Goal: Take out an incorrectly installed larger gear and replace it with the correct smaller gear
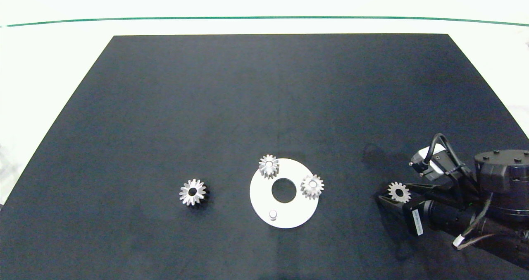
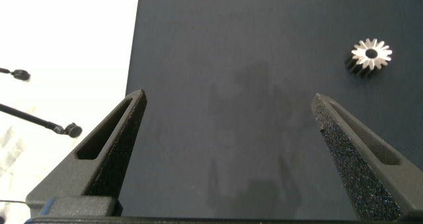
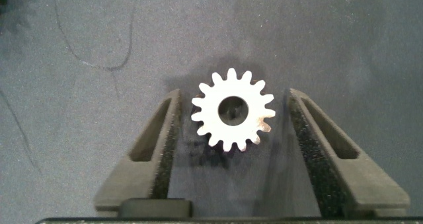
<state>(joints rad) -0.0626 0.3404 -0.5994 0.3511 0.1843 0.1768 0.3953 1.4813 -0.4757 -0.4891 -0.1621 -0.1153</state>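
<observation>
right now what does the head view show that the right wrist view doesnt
Only the head view shows the white disc with two gears mounted on it, one at its far edge and one at its right edge, plus a bare peg. It also shows the larger gear lying on the mat to the disc's left.

Only the right wrist view shows the right gripper open, its fingers either side of the smaller gear without touching it.

Both show the smaller gear lying flat on the black mat.
</observation>
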